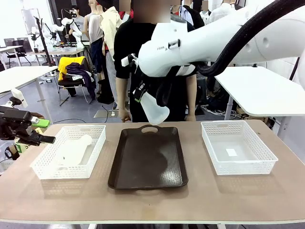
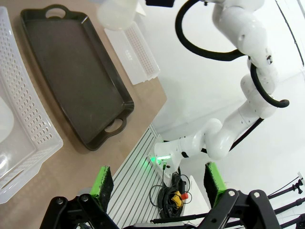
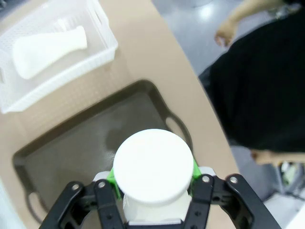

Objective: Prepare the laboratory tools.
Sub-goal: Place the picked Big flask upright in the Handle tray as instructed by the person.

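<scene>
One frosted-white flask [image 1: 155,110] hangs tilted over the far end of the dark brown tray [image 1: 147,162], with my right gripper [image 1: 145,94] shut on it. From the right wrist, the flask's round top [image 3: 153,164] faces the camera between the green pads [image 3: 112,175], above the tray [image 3: 71,143]. A second flask [image 1: 74,150] lies on its side in the left white basket [image 1: 97,148], also seen from the right wrist [image 3: 47,47]. My left gripper [image 1: 29,131] hovers open and empty beside that basket's left edge; its wrist view [image 2: 158,186] looks past the table's edge.
A white mesh basket [image 1: 238,164] with a small paper slip stands right of the tray. A person in black [image 1: 128,47] stands at the far side behind the tray, hands [image 3: 228,29] hanging near the table edge. Other tables and people fill the background.
</scene>
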### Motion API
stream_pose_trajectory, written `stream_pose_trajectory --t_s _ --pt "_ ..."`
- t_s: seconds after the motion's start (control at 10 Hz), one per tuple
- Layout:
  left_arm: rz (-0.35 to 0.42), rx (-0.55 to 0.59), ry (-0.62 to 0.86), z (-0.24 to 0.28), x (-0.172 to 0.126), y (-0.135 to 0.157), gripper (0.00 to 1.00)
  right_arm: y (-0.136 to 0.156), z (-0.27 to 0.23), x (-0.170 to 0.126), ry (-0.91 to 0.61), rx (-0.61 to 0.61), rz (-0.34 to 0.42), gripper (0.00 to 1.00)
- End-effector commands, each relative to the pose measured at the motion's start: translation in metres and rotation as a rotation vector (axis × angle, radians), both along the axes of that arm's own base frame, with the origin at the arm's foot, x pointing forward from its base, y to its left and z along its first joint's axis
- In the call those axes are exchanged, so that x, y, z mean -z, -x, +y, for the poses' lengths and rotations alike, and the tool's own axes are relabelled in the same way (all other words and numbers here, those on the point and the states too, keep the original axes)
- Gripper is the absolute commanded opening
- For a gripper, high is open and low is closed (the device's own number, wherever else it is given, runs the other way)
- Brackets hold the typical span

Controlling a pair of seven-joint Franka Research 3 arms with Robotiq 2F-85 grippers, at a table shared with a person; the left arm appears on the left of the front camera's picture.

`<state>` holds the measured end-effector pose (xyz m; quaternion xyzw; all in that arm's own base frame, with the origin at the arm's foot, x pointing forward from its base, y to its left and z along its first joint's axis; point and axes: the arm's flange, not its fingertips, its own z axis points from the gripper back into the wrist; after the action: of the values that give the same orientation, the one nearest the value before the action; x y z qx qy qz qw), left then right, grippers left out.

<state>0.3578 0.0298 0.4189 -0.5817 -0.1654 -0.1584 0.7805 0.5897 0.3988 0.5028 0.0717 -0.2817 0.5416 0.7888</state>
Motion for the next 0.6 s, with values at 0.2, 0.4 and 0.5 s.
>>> stream_pose_trajectory --t_s 0.2,0.4,0.5 --pt "-0.01 -0.002 0.012 0.001 -0.001 0.0 1.0 0.006 -0.007 0.037 -0.147 -0.179 -0.213 0.0" --pt "-0.01 -0.002 0.012 0.001 -0.001 0.0 1.0 0.012 -0.006 0.038 -0.299 -0.238 -0.247 0.0" --pt "-0.01 -0.002 0.012 0.001 -0.001 0.0 1.0 0.016 -0.006 0.041 -0.356 -0.255 -0.24 0.0"
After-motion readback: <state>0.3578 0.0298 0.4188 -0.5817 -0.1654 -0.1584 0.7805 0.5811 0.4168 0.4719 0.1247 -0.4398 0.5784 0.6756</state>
